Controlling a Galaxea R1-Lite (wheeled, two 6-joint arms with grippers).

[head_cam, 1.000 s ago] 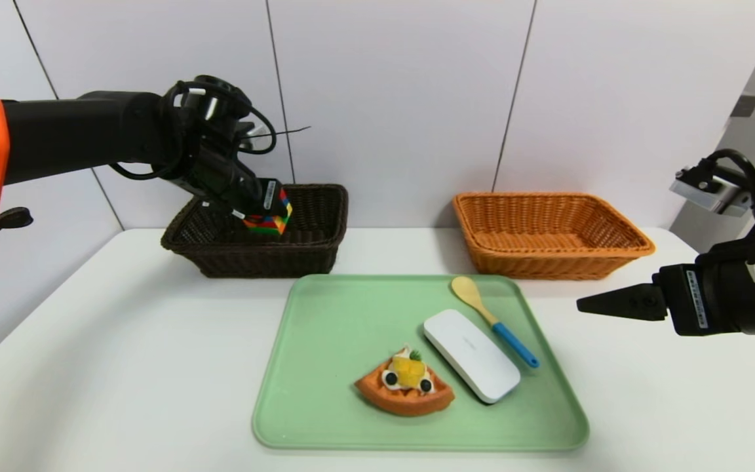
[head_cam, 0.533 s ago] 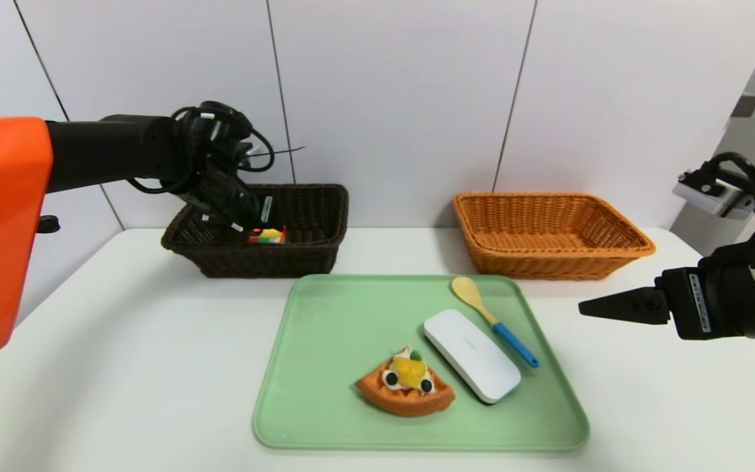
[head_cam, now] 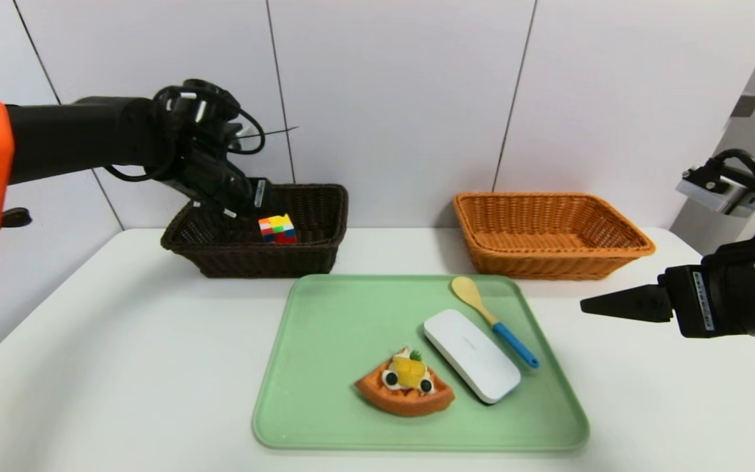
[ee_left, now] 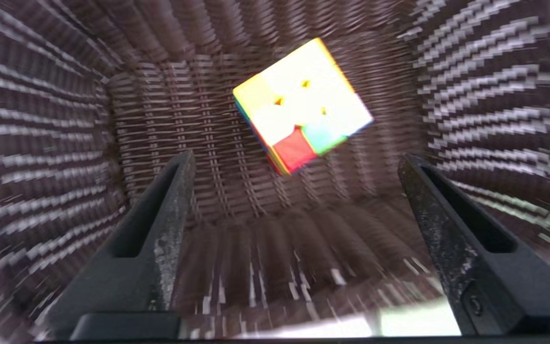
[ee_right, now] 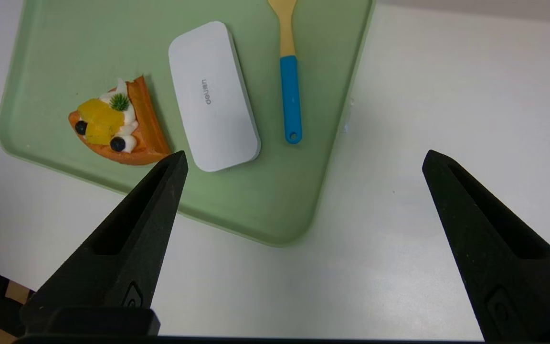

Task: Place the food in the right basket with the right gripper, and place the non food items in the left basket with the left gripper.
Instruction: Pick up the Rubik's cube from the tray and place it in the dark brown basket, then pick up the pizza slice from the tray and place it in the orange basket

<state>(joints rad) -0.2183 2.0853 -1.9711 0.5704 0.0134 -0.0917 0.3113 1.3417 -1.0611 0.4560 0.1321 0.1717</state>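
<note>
The multicoloured cube [head_cam: 278,229] [ee_left: 302,106] lies free inside the dark brown left basket [head_cam: 315,252], tilted on the weave. My left gripper [head_cam: 251,211] [ee_left: 296,160] hovers over that basket, open, nothing between its fingers. On the green tray [head_cam: 325,341] lie the waffle wedge [head_cam: 406,385] [ee_right: 115,125], the white case [head_cam: 472,354] [ee_right: 213,95] and the blue-handled wooden spoon [head_cam: 494,320] [ee_right: 289,76]. The orange-tan right basket [head_cam: 551,233] holds nothing. My right gripper [head_cam: 590,305] [ee_right: 303,160] waits open above the table, right of the tray.
White table with a wall close behind both baskets. The tray's right edge [ee_right: 346,110] lies between my right gripper and the items. Bare table surface [head_cam: 122,367] stretches left of the tray.
My left gripper lowered the cube into the dark basket, opened and let it go, then lifted slightly. The cube now rests loose in the basket. The right arm barely moved.
</note>
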